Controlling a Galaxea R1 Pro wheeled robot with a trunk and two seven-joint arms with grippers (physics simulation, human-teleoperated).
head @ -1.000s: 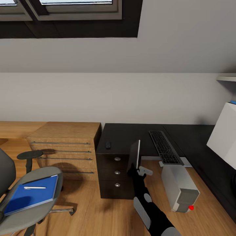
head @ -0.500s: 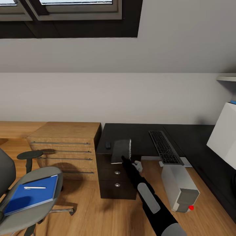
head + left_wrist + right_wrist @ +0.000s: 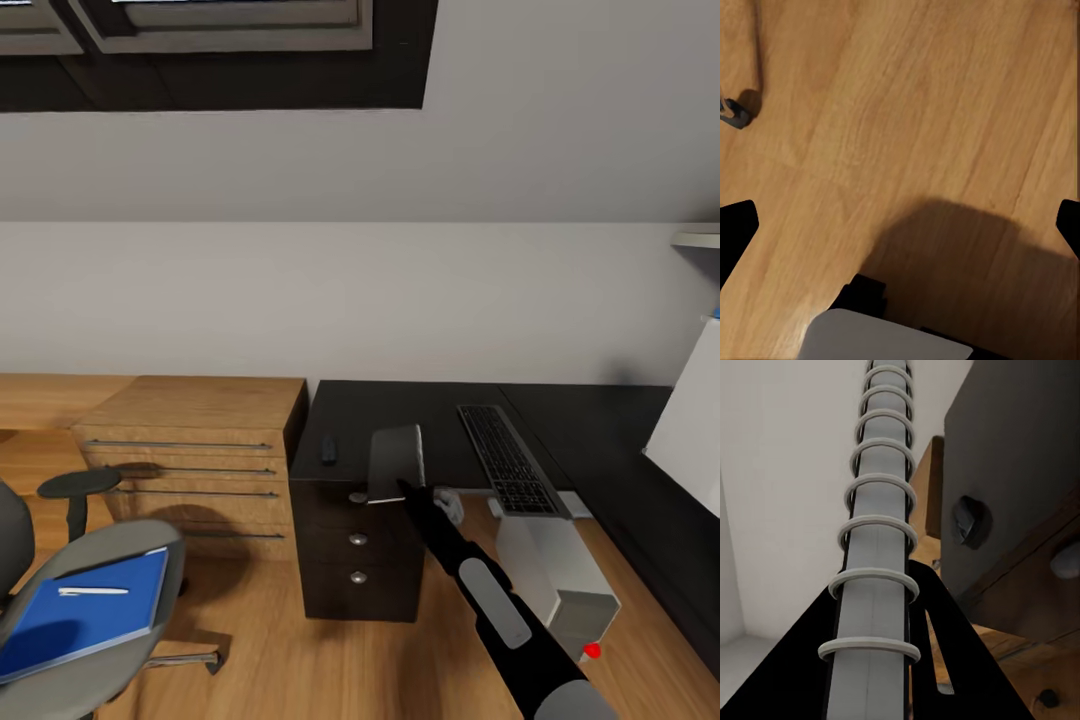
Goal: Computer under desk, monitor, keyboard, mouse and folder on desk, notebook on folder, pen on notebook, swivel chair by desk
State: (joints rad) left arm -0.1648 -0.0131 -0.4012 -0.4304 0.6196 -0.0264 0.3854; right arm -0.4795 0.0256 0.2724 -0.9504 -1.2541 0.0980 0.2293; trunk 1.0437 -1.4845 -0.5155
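Nearest me, on the swivel chair (image 3: 90,640) seat, the blue folder (image 3: 85,615) carries the pen (image 3: 92,591) — untouched. My right arm reaches forward and up, its end effector (image 3: 405,490) clamped on the notebook (image 3: 395,463) by the spiral spine, held over the surface (image 3: 400,415) edge near the mouse (image 3: 328,447). A thin spine grip could let it pivot or slip and knock the mouse. Left end effector: open and empty. Keyboard (image 3: 505,458) lies beyond.

Matt black desk (image 3: 400,410), glossy grey notebook (image 3: 396,463), light wood floor (image 3: 907,112)
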